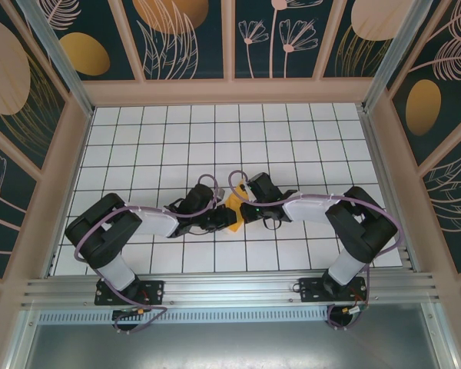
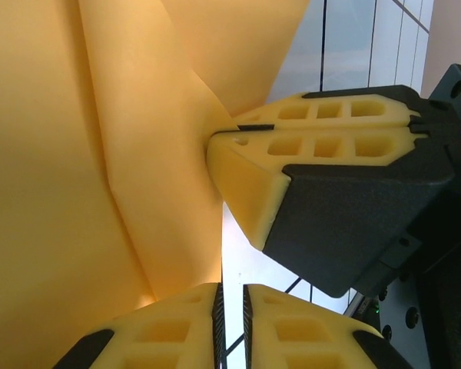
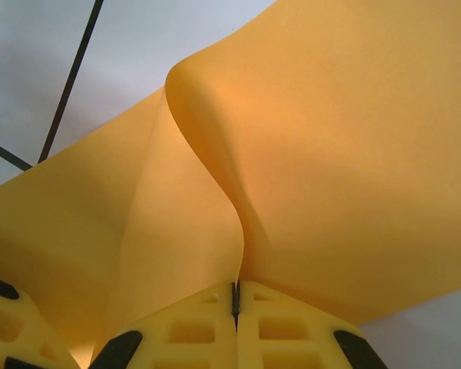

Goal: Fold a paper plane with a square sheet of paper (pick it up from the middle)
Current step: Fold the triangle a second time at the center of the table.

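Right jaws clamped on orange paper (image 3: 330,154); left jaws slightly apart, beside it.

Table (image 1: 215,131) free only around 12 o'clock of the orange paper (image 1: 234,206). Left arm (image 1: 138,223) blocks 8-9, right arm (image 1: 323,207) blocks 3-4. Tile strip open at 6, aluminium rail (image 1: 230,288) beyond. Wood frame (image 1: 230,91) bounds far edge.
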Available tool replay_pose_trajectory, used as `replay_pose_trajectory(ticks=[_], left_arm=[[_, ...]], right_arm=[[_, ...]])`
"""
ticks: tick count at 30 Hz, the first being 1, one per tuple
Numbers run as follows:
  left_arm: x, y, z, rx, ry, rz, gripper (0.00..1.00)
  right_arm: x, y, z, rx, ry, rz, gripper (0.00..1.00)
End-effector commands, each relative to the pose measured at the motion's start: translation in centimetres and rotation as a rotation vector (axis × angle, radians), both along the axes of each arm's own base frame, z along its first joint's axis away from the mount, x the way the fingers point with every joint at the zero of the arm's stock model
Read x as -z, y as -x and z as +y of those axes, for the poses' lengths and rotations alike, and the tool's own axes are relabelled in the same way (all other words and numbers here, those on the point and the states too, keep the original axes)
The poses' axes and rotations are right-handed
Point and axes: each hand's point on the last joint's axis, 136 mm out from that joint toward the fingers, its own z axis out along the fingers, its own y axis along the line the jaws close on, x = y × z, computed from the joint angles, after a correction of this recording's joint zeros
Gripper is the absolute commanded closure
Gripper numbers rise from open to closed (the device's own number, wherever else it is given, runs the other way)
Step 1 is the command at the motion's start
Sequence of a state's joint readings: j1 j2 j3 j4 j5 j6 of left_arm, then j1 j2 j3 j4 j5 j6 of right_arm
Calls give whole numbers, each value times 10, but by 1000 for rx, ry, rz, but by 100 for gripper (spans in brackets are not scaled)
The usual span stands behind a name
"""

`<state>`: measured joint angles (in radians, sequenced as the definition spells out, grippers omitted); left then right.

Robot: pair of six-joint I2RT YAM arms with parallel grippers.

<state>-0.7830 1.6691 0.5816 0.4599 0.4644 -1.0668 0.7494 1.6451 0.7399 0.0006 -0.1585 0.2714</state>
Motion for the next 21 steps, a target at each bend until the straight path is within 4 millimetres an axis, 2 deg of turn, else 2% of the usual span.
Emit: replay_pose_trajectory(ticks=[1,13,21], left_arm=[[6,6,-5,31,-6,13,82],[36,25,14,62,-136,55,84],[39,31,14,101,-176,55,84]], right_arm=[[20,4,-14,31,70,56,93],[19,3,-13,30,73,54,93],[19,2,-13,33,73,57,93]])
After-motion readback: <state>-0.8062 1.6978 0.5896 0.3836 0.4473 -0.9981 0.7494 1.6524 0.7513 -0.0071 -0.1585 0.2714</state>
